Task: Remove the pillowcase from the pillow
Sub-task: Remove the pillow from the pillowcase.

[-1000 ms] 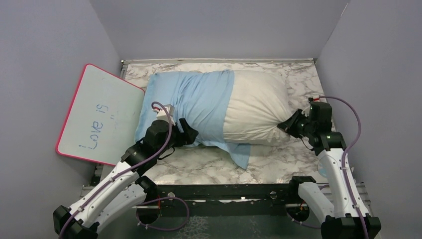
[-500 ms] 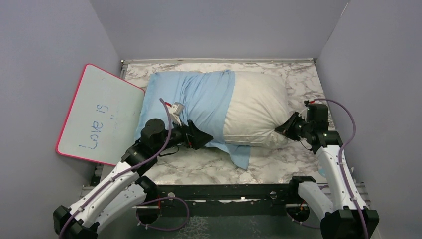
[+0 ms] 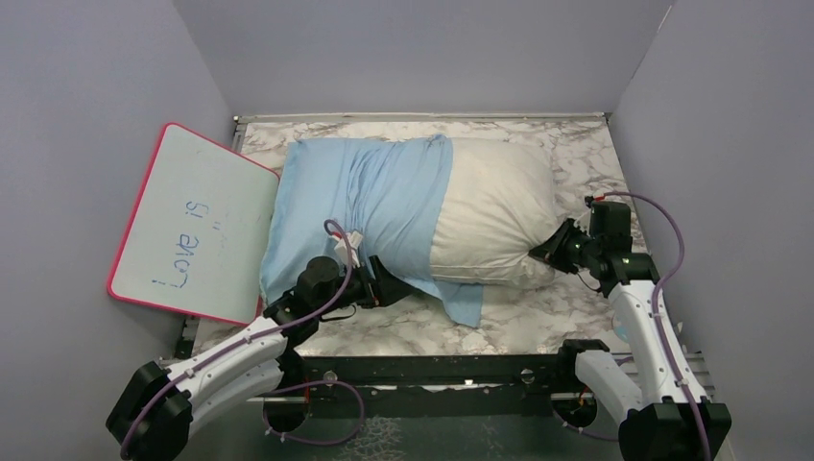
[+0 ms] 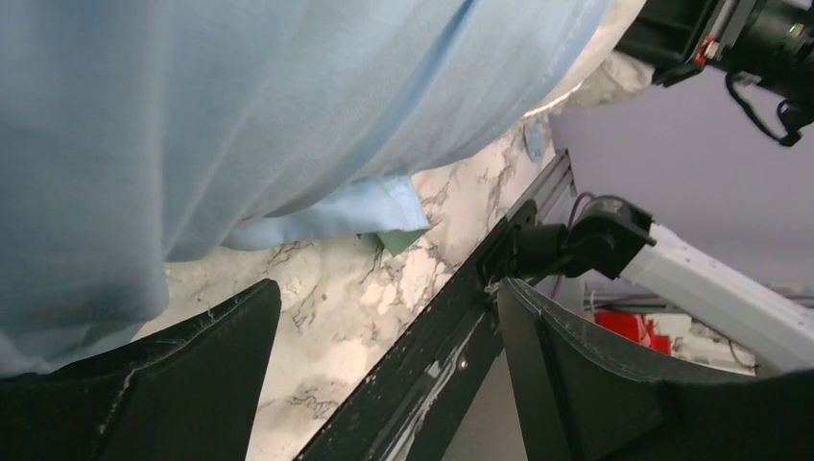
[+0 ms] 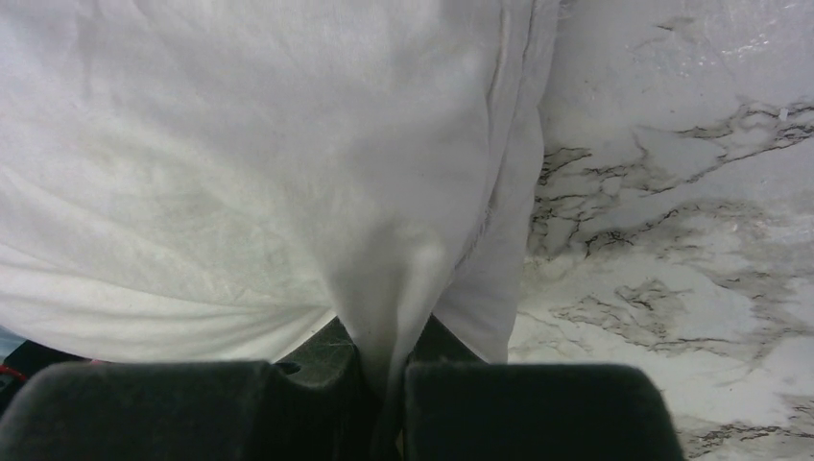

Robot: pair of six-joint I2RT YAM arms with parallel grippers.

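Right tool (image 5: 384, 376) pinching pillow (image 5: 240, 144) corner, tabletop (image 5: 672, 240) beside

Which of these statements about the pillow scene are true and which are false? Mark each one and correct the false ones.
1. The right gripper is pinching a fold of the pillow fabric. True.
2. The left gripper is clamped on the pillowcase. False: its jaws stand open with nothing between them, at the pillowcase's near edge.
3. The pillowcase covers the whole pillow. False: it covers only the left part, and the pillow's right end is bare.
4. A pink-rimmed whiteboard with handwriting on it sits to the left of the pillow. True.
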